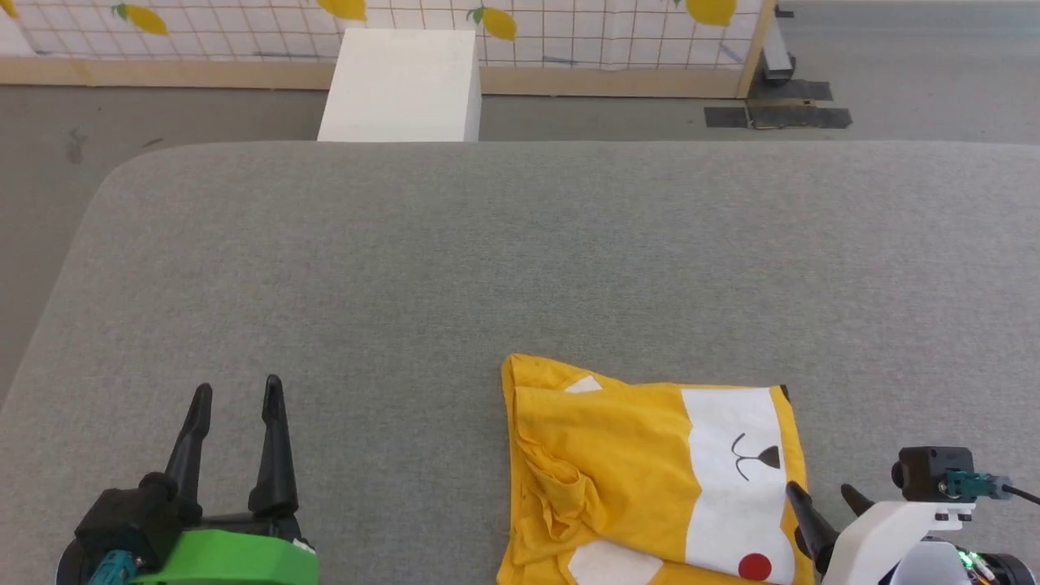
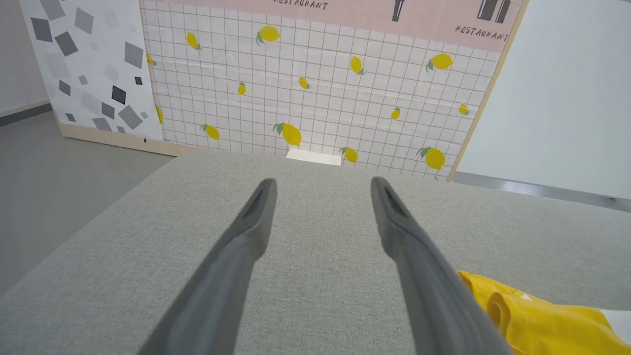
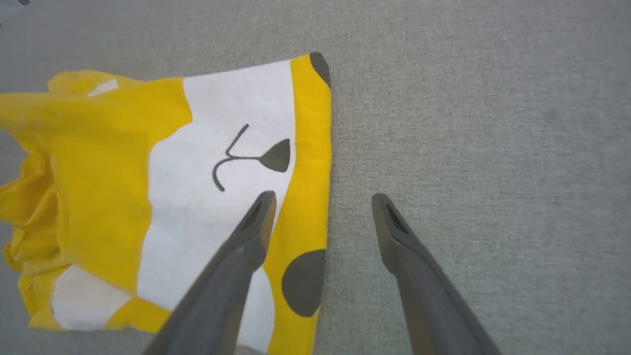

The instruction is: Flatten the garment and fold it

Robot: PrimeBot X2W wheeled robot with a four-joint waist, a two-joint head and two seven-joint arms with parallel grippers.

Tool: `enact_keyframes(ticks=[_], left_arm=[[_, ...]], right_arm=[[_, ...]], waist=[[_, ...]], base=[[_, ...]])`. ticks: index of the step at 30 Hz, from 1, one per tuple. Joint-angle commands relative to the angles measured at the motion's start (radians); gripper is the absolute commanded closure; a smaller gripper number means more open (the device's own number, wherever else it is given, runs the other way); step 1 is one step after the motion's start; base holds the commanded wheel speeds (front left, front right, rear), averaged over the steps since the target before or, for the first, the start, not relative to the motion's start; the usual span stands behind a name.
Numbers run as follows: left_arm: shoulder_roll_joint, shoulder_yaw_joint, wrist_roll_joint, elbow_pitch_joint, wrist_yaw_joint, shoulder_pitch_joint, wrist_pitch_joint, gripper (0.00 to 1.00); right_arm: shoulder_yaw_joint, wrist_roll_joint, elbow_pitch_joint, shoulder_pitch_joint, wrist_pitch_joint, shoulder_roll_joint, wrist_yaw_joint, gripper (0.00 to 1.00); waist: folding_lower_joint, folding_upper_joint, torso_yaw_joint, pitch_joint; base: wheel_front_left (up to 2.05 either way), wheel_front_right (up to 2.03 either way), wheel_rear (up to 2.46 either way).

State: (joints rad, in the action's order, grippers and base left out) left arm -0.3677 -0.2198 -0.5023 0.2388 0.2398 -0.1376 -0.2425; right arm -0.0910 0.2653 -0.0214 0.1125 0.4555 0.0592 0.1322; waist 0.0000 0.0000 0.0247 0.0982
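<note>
The bright yellow short-sleeved cotton T-shirt with white patches and a cartoon face print (image 1: 650, 471) lies at the near edge of the grey fabric-covered table with rounded corners (image 1: 520, 244), right of centre. It is gathered into a compact rectangle: the right edge runs straight, and the left side is bunched and wrinkled, so the fold looks largely made but untidy there.

The right gripper with two long dark fingers (image 3: 324, 199) sits over that straight edge with its jaws wide apart and nothing between them. In the right wrist view one finger lies over the white face patch and the other over bare table. That straddle would suit pinching the edge to square it, or backing off from it; I cannot tell which.

The left gripper on its green-trimmed wrist (image 1: 238, 386) hangs over bare table well apart from the shirt, fingers spread and empty, probably parked where it cannot drag the cloth
</note>
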Motion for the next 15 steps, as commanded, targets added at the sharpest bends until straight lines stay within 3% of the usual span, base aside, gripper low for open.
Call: enact_keyframes(ticks=[1, 8, 9, 10, 11, 15], left_arm=[[-0.01, -0.002, 0.013, 0.005, 0.003, 0.014, 0.003, 0.0], [-0.015, -0.005, 0.017, 0.013, 0.008, 0.023, 0.011, 0.0], [-0.016, -0.004, 0.016, 0.014, 0.008, 0.023, 0.011, 0.0], [-0.016, -0.003, 0.016, 0.014, 0.008, 0.023, 0.011, 0.0], [-0.017, -0.004, 0.015, 0.015, 0.007, 0.023, 0.01, 0.0], [-0.018, -0.008, 0.018, 0.018, 0.008, 0.027, 0.01, 0.0]], right_arm=[[-0.003, -0.005, -0.023, -0.027, -0.01, -0.003, -0.002, 0.0], [-0.009, -0.009, -0.155, -0.093, -0.022, -0.007, -0.002, 0.0], [-0.018, -0.005, -0.175, -0.1, -0.016, -0.008, -0.002, 0.38], [-0.025, -0.006, -0.191, -0.105, -0.009, -0.008, -0.002, 0.91], [-0.026, -0.006, -0.205, -0.111, -0.002, -0.008, -0.002, 1.0], [-0.025, 0.0, -0.227, -0.128, -0.007, -0.009, -0.002, 1.0]], waist=[[0.0, 0.0, 0.015, 0.005], [0.0, 0.0, 0.059, 0.025], [0.0, 0.0, 0.064, 0.028], [0.0, 0.0, 0.067, 0.029], [0.0, 0.0, 0.071, 0.031], [0.0, 0.0, 0.074, 0.034]], base=[[0.0, 0.0, 0.0], [0.0, 0.0, 0.0], [0.0, 0.0, 0.0], [0.0, 0.0, 0.0], [0.0, 0.0, 0.0], [0.0, 0.0, 0.0]])
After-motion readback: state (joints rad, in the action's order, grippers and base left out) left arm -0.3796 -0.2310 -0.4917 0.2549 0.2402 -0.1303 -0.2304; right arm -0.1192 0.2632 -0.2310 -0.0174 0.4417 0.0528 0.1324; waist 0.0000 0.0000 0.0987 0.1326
